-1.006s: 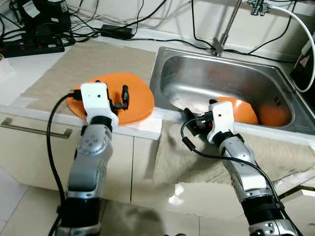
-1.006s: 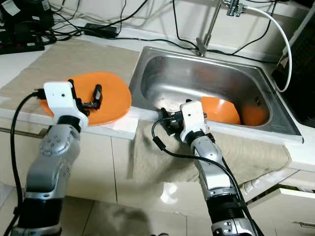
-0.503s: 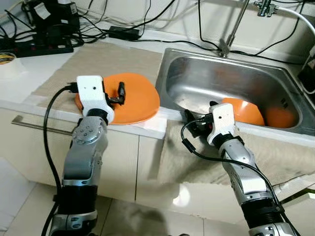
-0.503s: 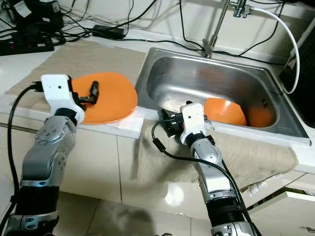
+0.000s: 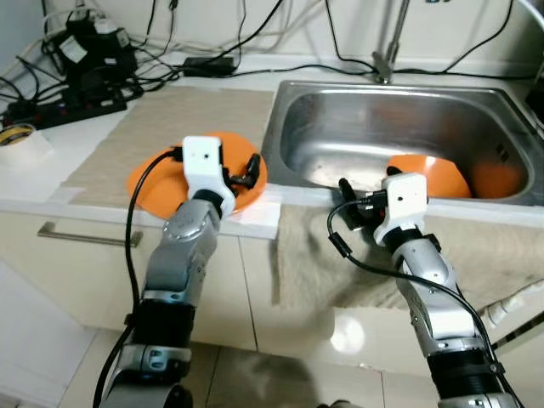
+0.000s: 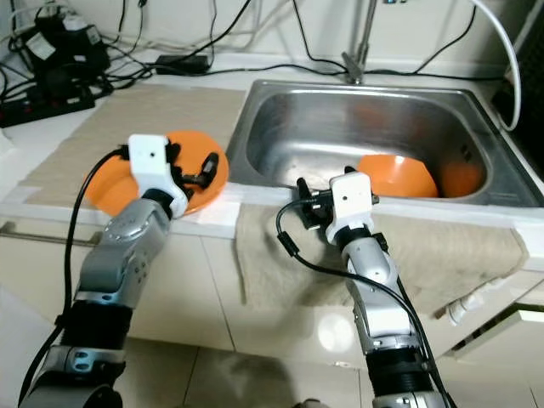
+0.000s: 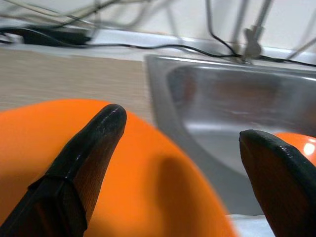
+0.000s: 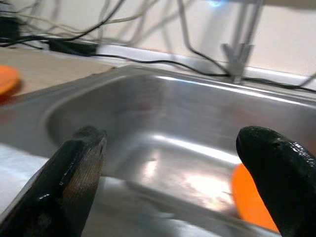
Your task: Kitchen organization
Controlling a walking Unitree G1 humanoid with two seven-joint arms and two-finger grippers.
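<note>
An orange plate (image 5: 151, 180) lies on the counter just left of the sink (image 5: 340, 127). My left gripper (image 5: 246, 172) hovers open over the plate's sink-side edge, its black fingers (image 7: 94, 148) spread with nothing between them. An orange bowl (image 5: 435, 172) rests in the sink's front right part, with its orange reflection in the sink wall beside it. My right gripper (image 5: 353, 204) is at the sink's front rim, left of the bowl. It is open and empty, and its fingers (image 8: 79, 163) point into the basin.
A beige mat (image 5: 161, 115) covers the counter under the plate. A beige cloth (image 5: 314, 255) hangs over the counter front below the sink. Power strips and cables (image 5: 93, 59) crowd the back left, near a tape roll (image 5: 19, 140). The faucet (image 5: 389, 42) rises behind the basin.
The camera has shifted. My left gripper has moved across the plate from its middle toward its sink-side edge. The right gripper stays at the sink's front rim.
</note>
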